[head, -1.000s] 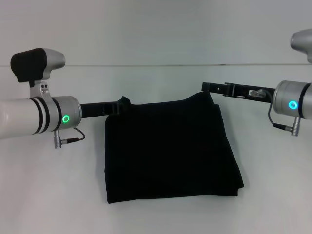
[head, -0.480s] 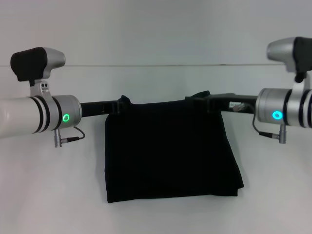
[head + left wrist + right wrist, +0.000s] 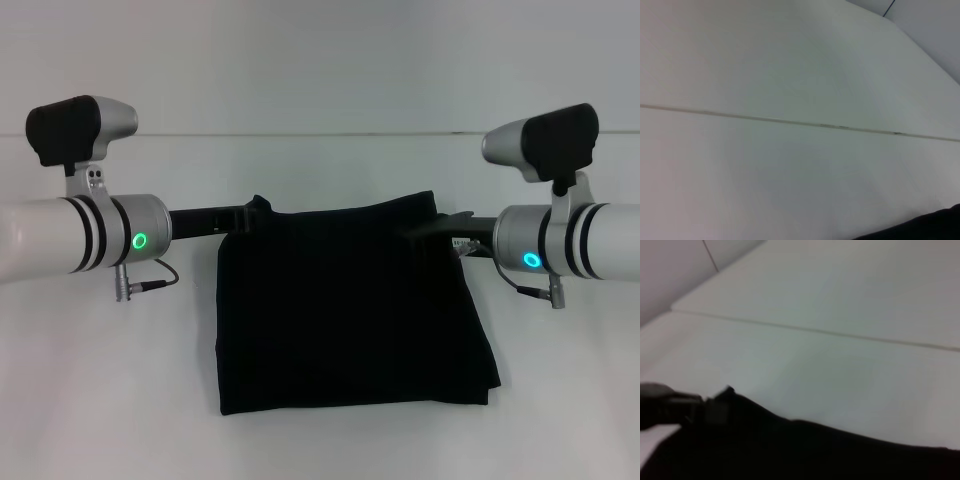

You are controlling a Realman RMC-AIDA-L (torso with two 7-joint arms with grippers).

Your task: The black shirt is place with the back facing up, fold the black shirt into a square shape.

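Note:
The black shirt (image 3: 350,310) lies folded into a rough rectangle on the white table (image 3: 100,380) in the head view, plain side up. My left gripper (image 3: 248,216) is at its far left corner, shut on a pinch of fabric that bunches up there. My right gripper (image 3: 443,224) sits at the far right corner, against the cloth. The right wrist view shows the black shirt (image 3: 815,450) close below and my left gripper (image 3: 715,407) farther off at the shirt's other corner. Only a sliver of the shirt (image 3: 935,225) shows in the left wrist view.
A thin seam (image 3: 320,134) runs across the table behind the shirt. Both forearms, the left with a green light and the right with a blue one, reach in from the sides at the height of the shirt's far edge. Bare white tabletop surrounds the shirt.
My right arm has swung inward and down, bringing its gripper from off the shirt's far right corner onto that corner. The left arm and the shirt have barely moved.

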